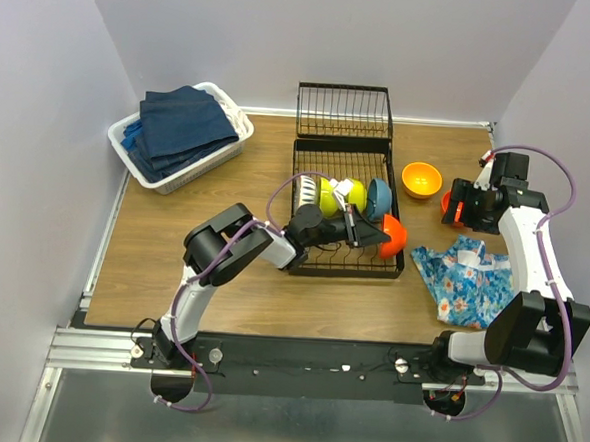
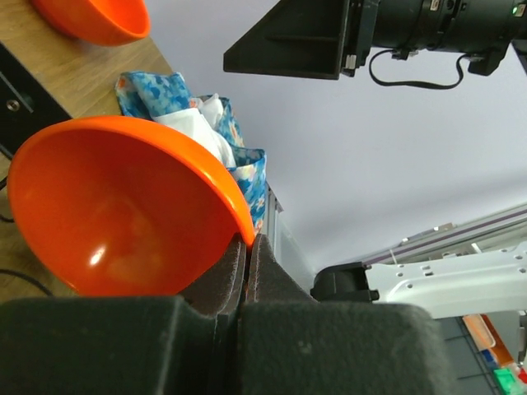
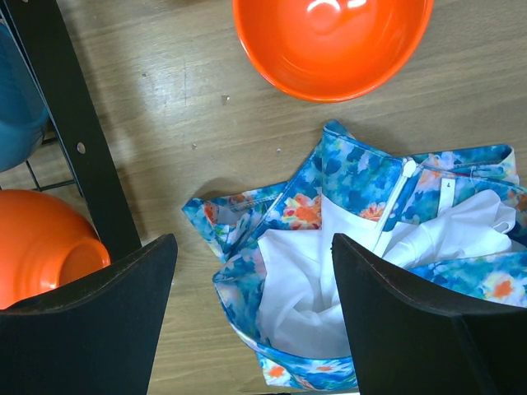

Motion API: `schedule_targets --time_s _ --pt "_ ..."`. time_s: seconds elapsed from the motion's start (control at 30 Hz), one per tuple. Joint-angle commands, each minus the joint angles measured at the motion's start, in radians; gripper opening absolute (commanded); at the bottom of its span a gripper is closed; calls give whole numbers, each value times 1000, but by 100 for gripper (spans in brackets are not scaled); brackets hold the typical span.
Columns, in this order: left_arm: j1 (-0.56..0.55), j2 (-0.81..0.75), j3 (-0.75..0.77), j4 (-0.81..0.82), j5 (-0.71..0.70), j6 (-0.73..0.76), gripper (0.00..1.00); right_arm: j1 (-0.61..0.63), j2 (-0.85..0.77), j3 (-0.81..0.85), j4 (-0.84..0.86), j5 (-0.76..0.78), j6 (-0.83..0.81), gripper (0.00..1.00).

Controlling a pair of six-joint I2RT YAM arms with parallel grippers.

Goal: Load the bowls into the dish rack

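Note:
The black wire dish rack (image 1: 313, 254) holds a white ribbed bowl (image 1: 307, 190), two lime-yellow bowls (image 1: 330, 195) and a blue bowl (image 1: 380, 196) on edge. My left gripper (image 1: 372, 233) is shut on the rim of a red-orange bowl (image 1: 395, 237) at the rack's right front corner; in the left wrist view the gripper (image 2: 247, 247) pinches the bowl (image 2: 123, 214). An orange-yellow bowl (image 1: 421, 179) and a second red-orange bowl (image 3: 329, 41) sit on the table right of the rack. My right gripper (image 3: 255, 271) is open and empty above the floral cloth (image 3: 346, 247).
A white basket (image 1: 236, 117) of navy towels stands at the back left. The floral blue cloth (image 1: 467, 277) lies crumpled at the right front. The rack's smaller hinged section (image 1: 344, 111) stands at the back. Walls close in the table on three sides.

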State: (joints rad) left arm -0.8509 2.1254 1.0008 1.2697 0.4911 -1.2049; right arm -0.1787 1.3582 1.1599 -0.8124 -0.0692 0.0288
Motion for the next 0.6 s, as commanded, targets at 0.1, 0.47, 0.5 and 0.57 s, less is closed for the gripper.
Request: schedule_targets --time_s 0.1,0.47,0.5,0.57 --pt "-4 -39 -54 -177 0 113 0 -7 -5 -12 22 -18 10 84" --pt "-2 -24 -2 -247 50 208 0 -8 -37 -16 18 -32 17 84" --pt "1 -24 -1 -253 53 214 0 -7 -39 -16 19 -32 19 84" --pt "4 -31 -10 -253 52 215 0 -7 -45 -19 24 -32 19 84"
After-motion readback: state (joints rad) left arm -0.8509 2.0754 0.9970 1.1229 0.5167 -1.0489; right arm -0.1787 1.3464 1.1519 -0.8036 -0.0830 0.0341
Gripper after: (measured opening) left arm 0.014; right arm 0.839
